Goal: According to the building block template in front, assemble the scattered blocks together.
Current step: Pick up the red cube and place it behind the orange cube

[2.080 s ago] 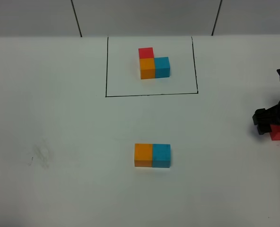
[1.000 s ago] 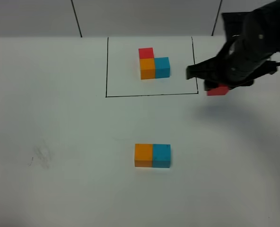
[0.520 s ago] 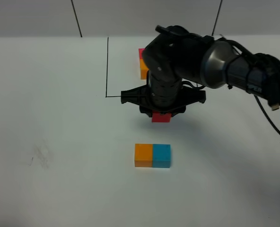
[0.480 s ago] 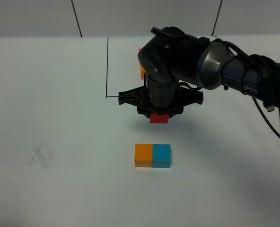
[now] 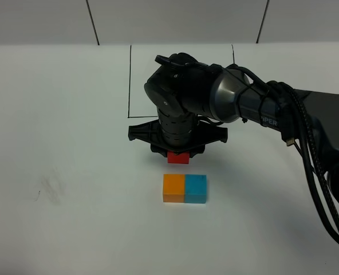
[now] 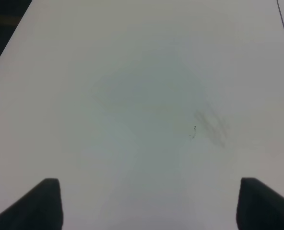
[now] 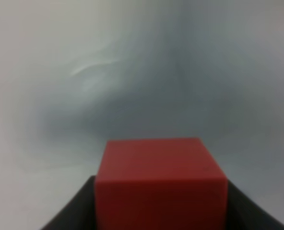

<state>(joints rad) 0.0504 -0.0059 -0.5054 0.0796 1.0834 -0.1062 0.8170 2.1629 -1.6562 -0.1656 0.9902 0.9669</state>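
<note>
My right gripper (image 5: 178, 153) is shut on the red cube (image 5: 178, 158), holding it just behind the orange cube (image 5: 173, 188). The orange cube lies flush against the light blue cube (image 5: 196, 189) on the white table. The right wrist view is filled at its lower edge by the red cube (image 7: 160, 189) between the dark jaws. The building block template is hidden behind the right arm; only its black frame (image 5: 129, 86) shows. My left gripper (image 6: 149, 203) is open over bare table, with only its two dark fingertips (image 6: 43, 201) showing in the left wrist view.
The right arm and its black cables (image 5: 312, 172) stretch from the right edge across the table's middle. A faint grey smudge (image 5: 48, 189) marks the table at the left; the same smudge (image 6: 210, 124) lies under the left gripper.
The right arm has swung in from the right and moved toward the orange-blue pair, carrying the red cube. It now covers the template's cubes. The orange and blue cubes have not moved.
</note>
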